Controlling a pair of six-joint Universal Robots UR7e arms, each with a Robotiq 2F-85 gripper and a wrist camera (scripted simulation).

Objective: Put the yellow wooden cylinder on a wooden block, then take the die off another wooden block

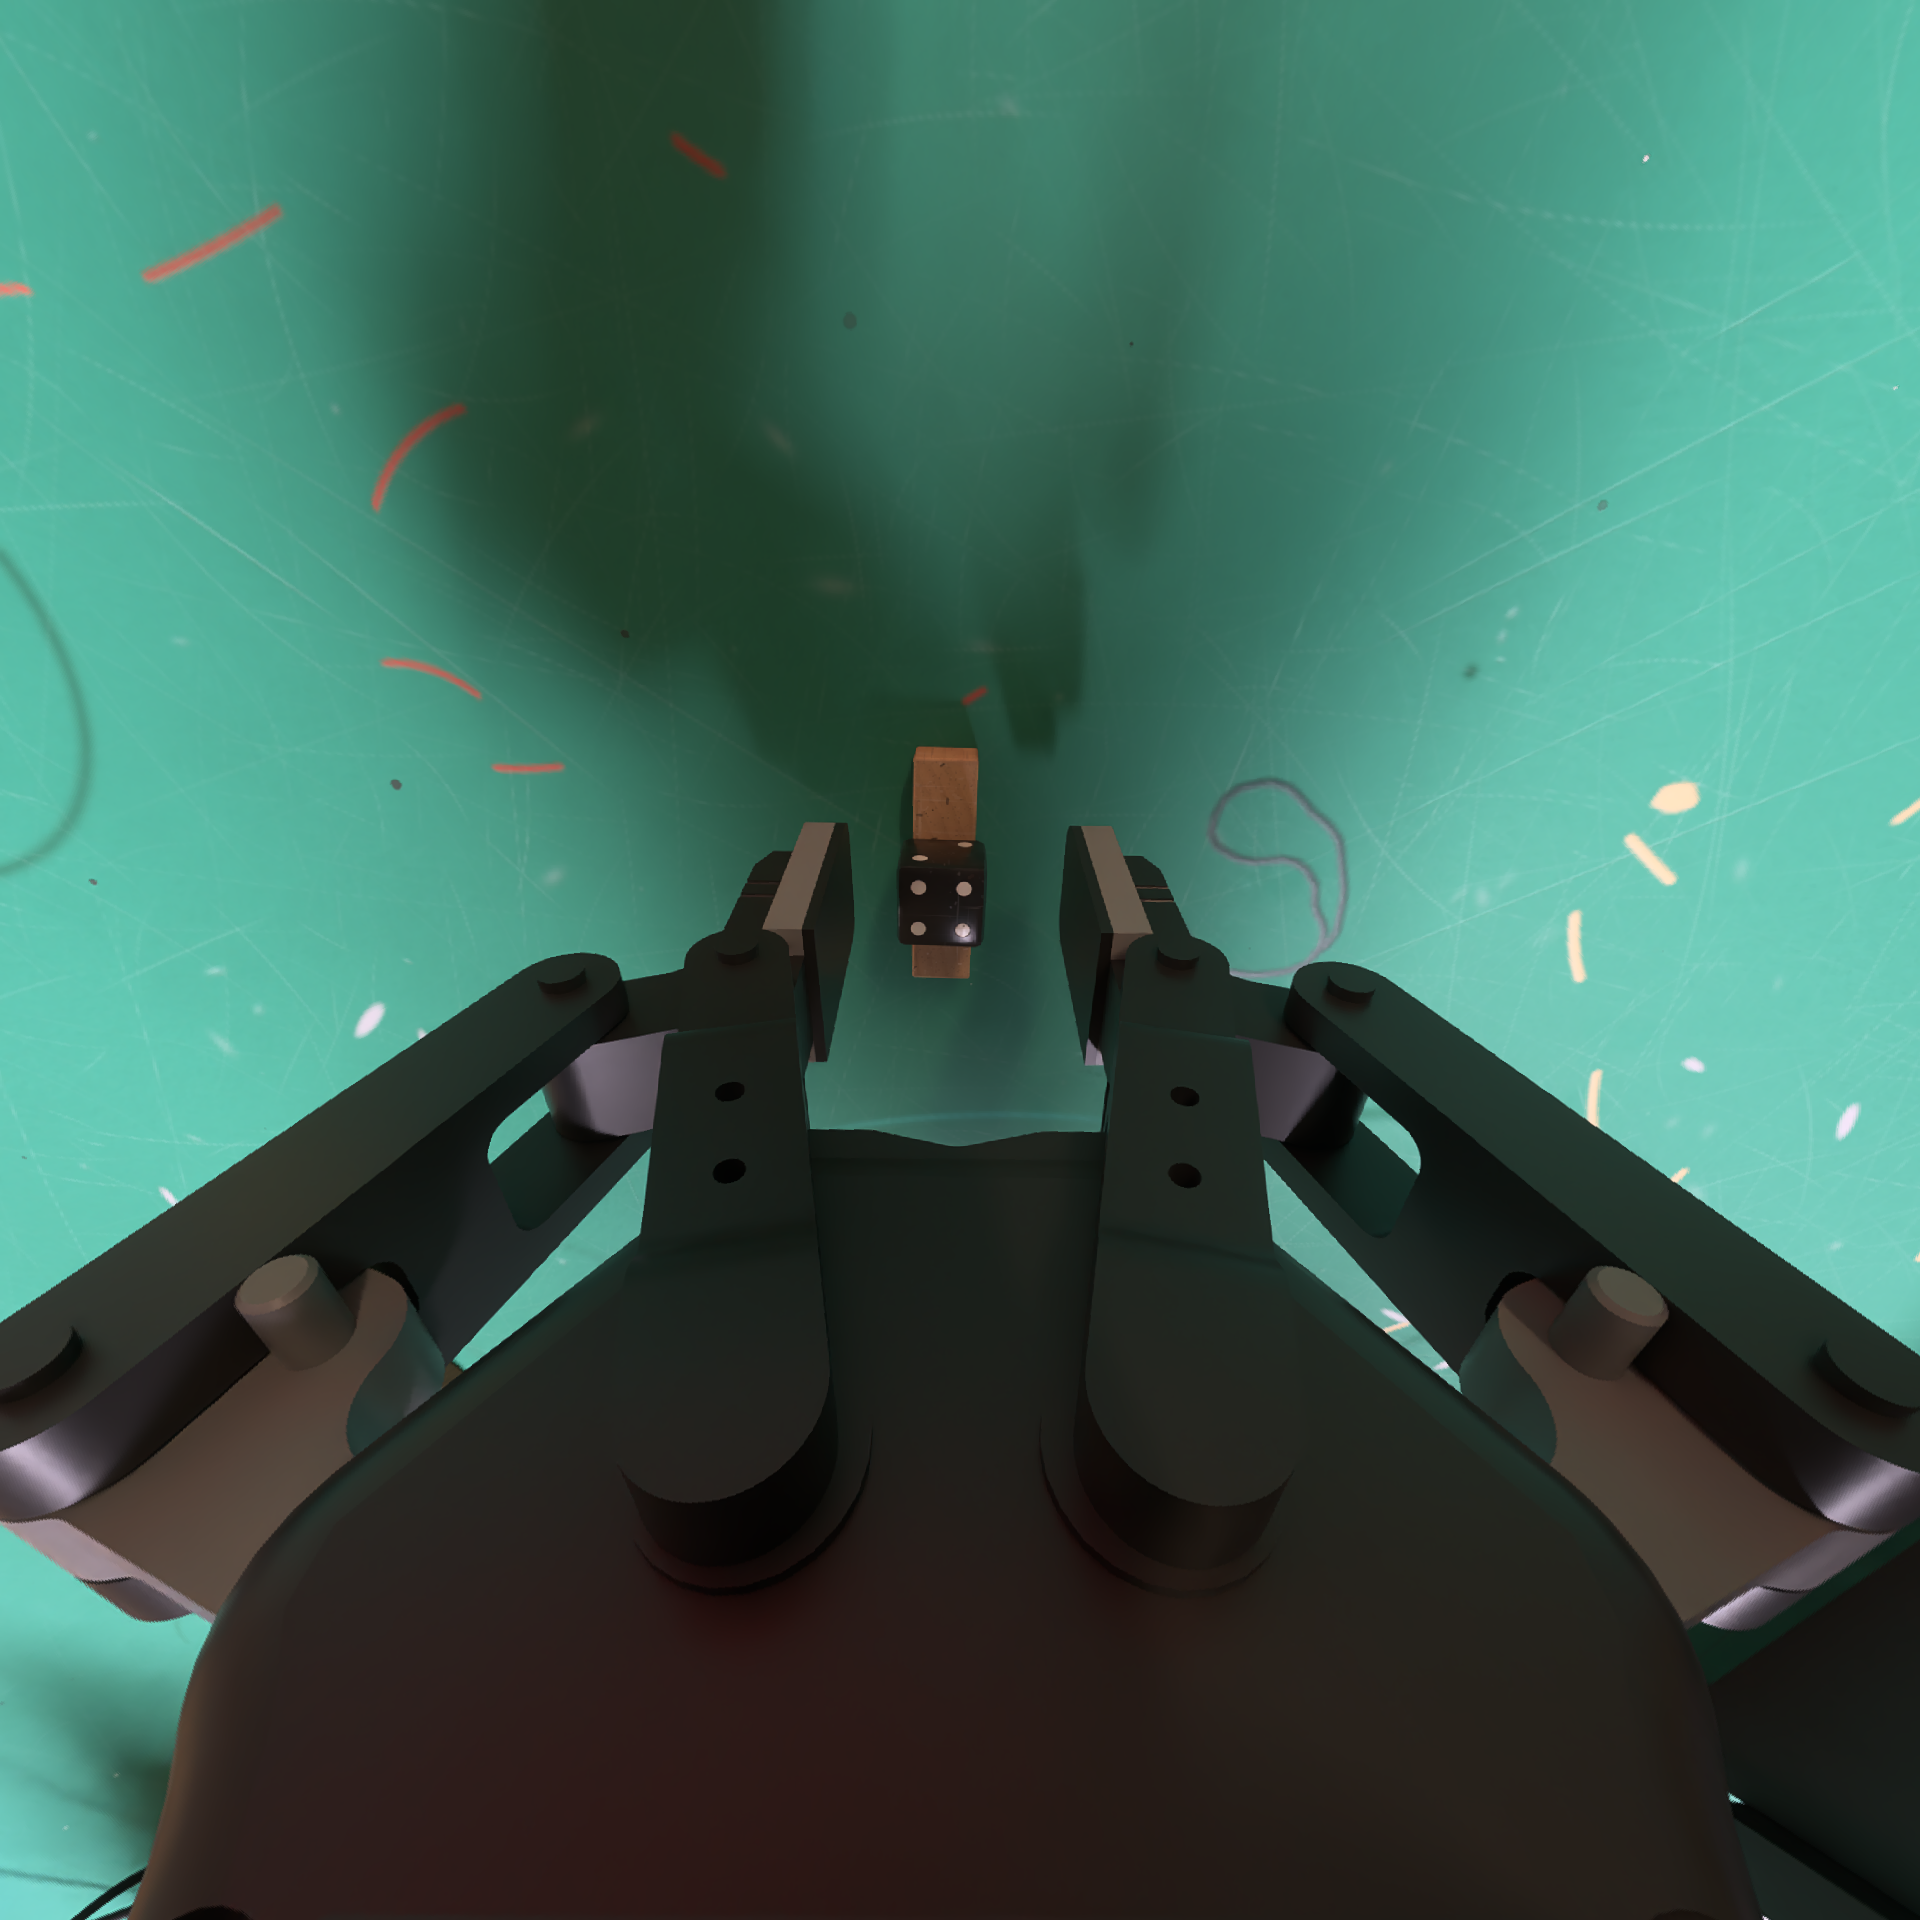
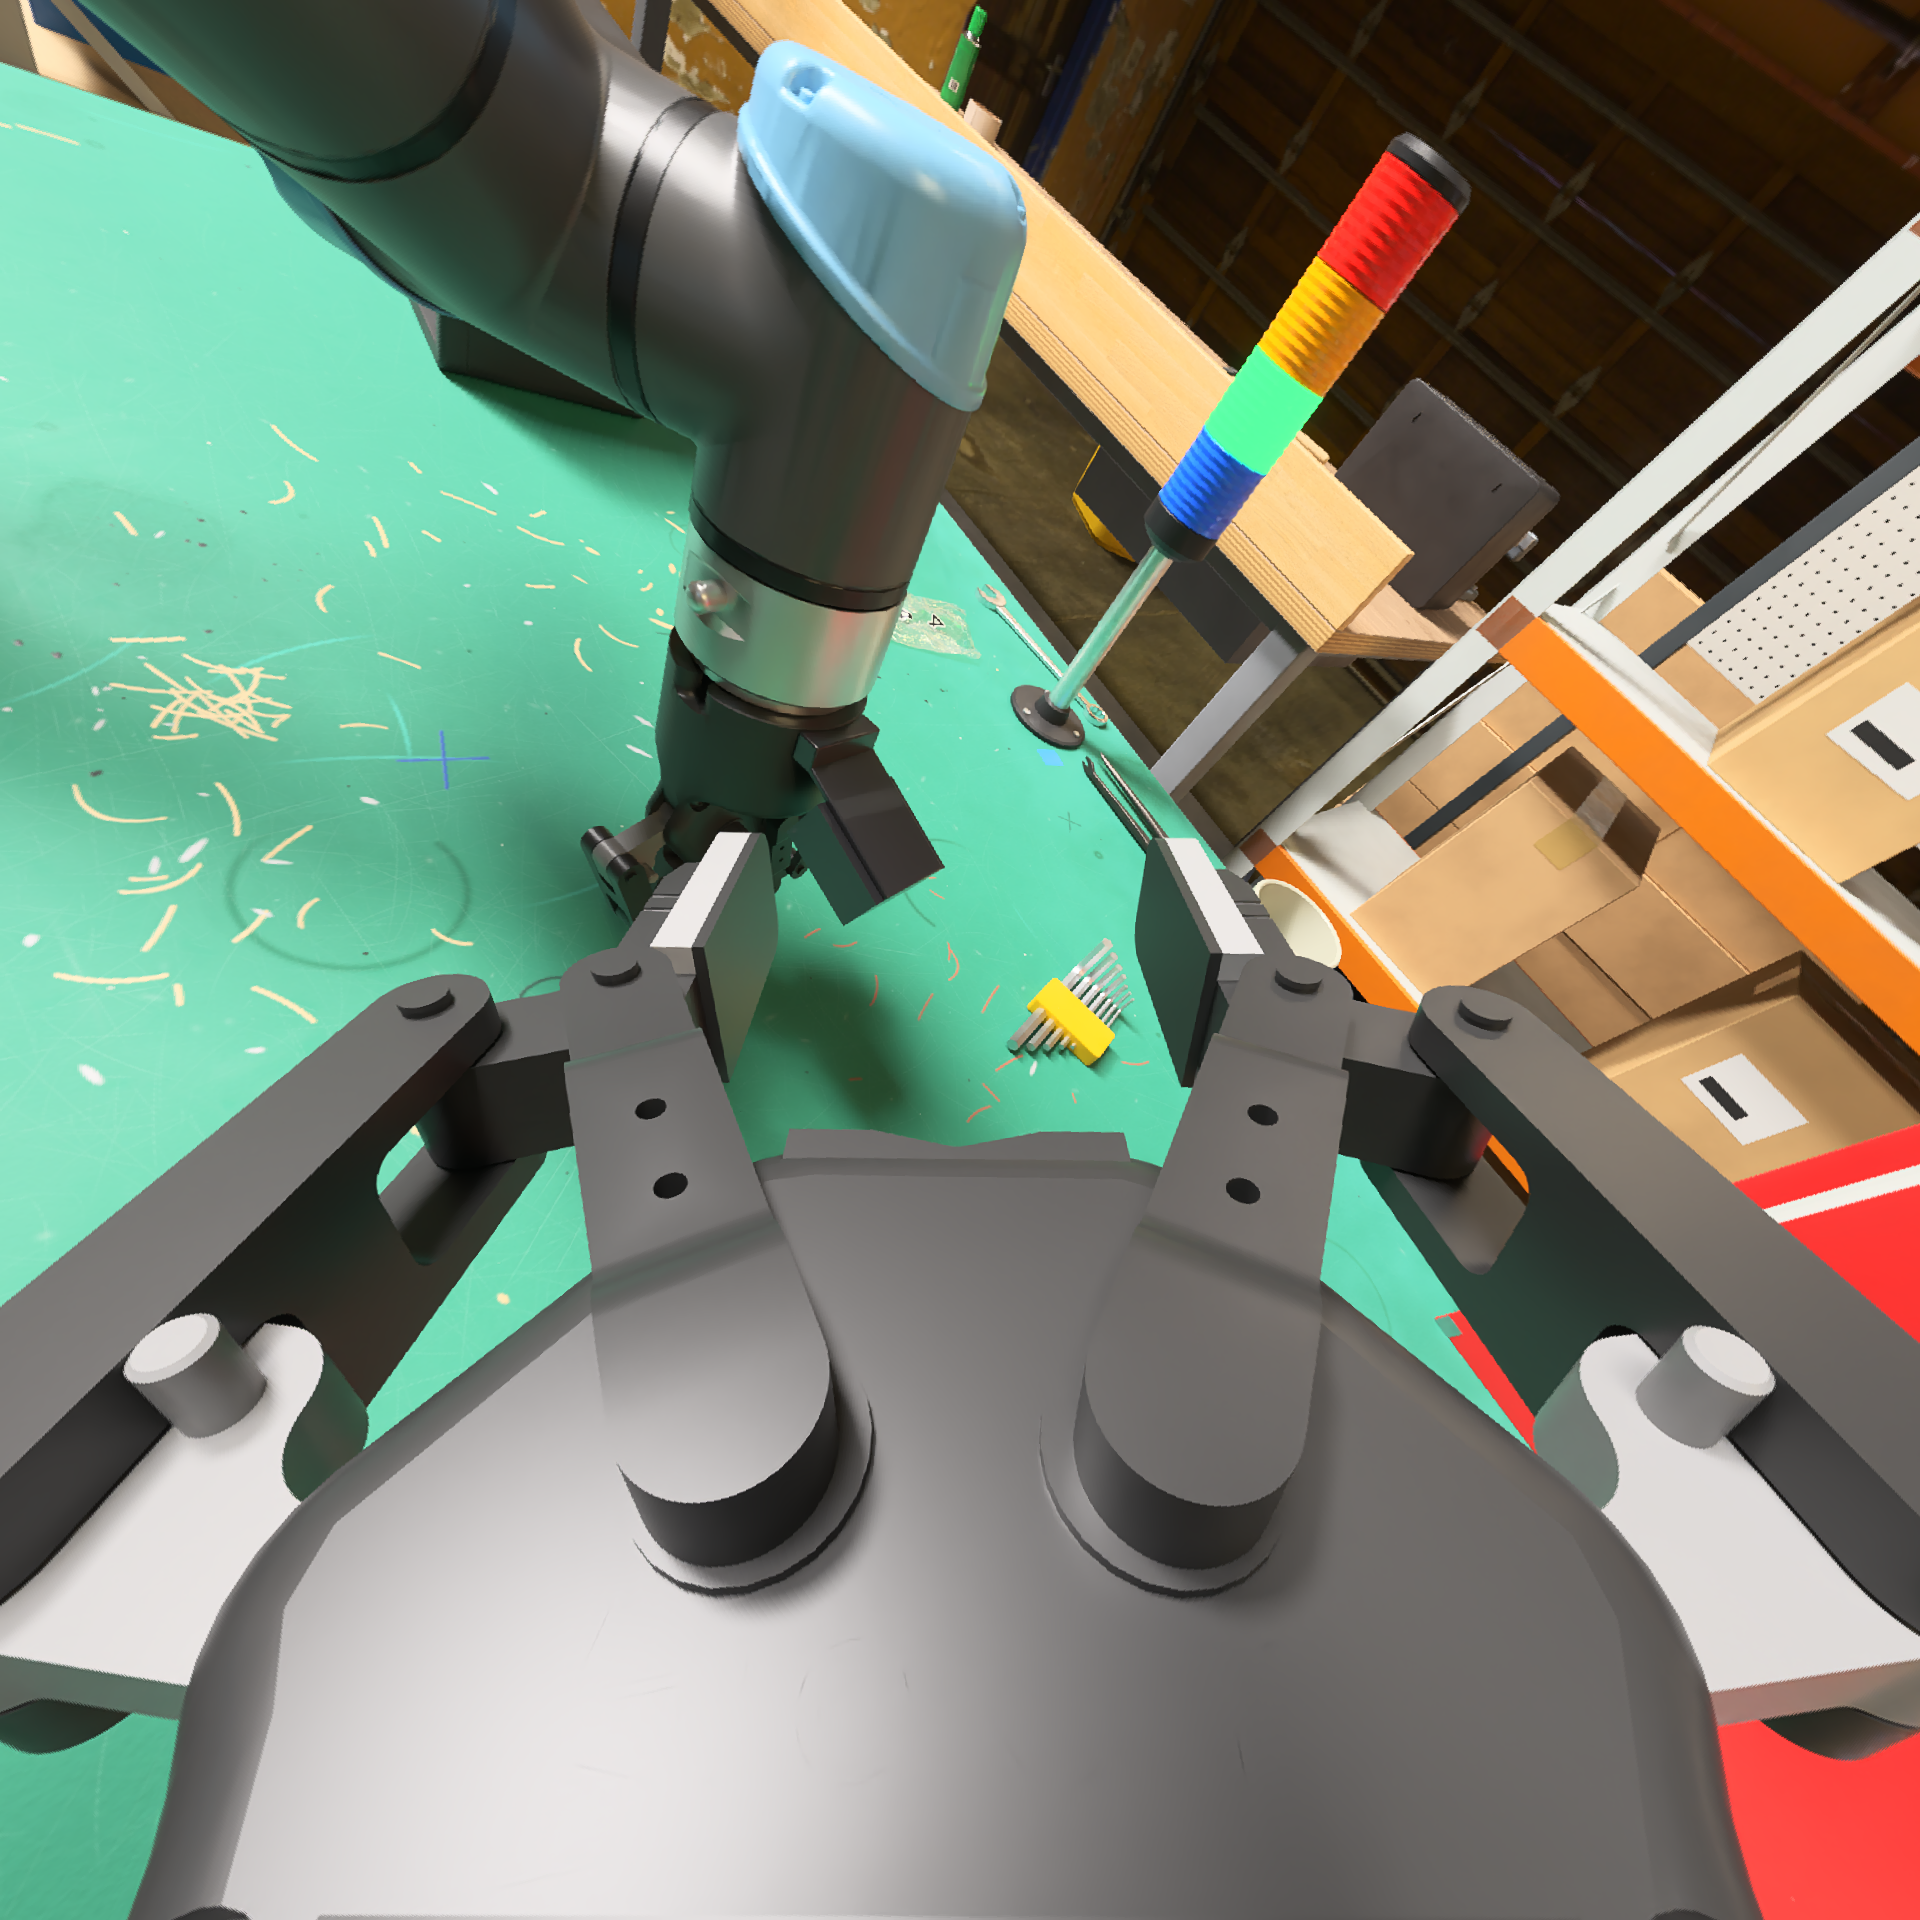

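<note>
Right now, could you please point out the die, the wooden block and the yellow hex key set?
die (image 1: 940, 906), left wrist view, top face.
wooden block (image 1: 944, 792), left wrist view, bare top.
yellow hex key set (image 2: 1070, 1020), right wrist view, holder.

**My hardware, up close**

My right gripper (image 2: 956, 935) is matte dark grey: flat black pads (image 2: 743, 935) on pale metal backings, two screw holes per finger, silver pins. My other arm (image 2: 748, 312) has a sky-blue joint cap.
</note>
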